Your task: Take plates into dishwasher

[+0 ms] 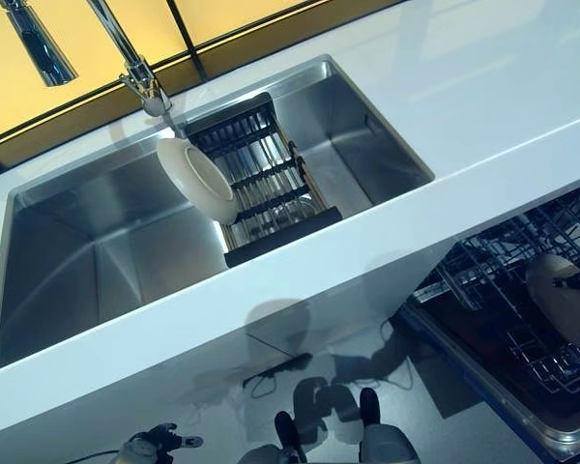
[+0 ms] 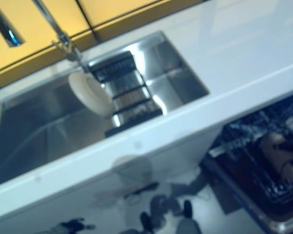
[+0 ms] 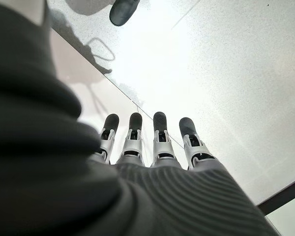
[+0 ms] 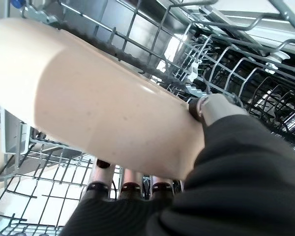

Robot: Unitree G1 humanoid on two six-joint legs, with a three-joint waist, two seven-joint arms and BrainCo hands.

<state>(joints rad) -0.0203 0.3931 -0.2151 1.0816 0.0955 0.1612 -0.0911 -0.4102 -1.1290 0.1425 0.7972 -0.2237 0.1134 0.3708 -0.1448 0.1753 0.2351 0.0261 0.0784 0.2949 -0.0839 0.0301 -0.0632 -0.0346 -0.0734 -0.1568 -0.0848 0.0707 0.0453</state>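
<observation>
A cream plate [image 1: 195, 179] stands on edge in the dark dish rack [image 1: 271, 184] over the sink. A second cream plate [image 4: 103, 108] is in my right hand [image 4: 211, 110], thumb on its rim and fingers [image 4: 130, 189] curled under it, held among the wires of the dishwasher's pulled-out rack [image 4: 221, 64]. That plate also shows in the left eye view [image 1: 556, 290], low at the right over the rack [image 1: 493, 275]. My left hand [image 3: 160, 142] hangs low over the floor, fingers straight and empty; it also shows at the bottom of the left eye view [image 1: 150, 447].
A steel sink [image 1: 106, 251] is set in a white counter [image 1: 483, 106], with a tap [image 1: 135, 68] behind it. The open dishwasher door [image 1: 507, 411] juts out below the counter at the right.
</observation>
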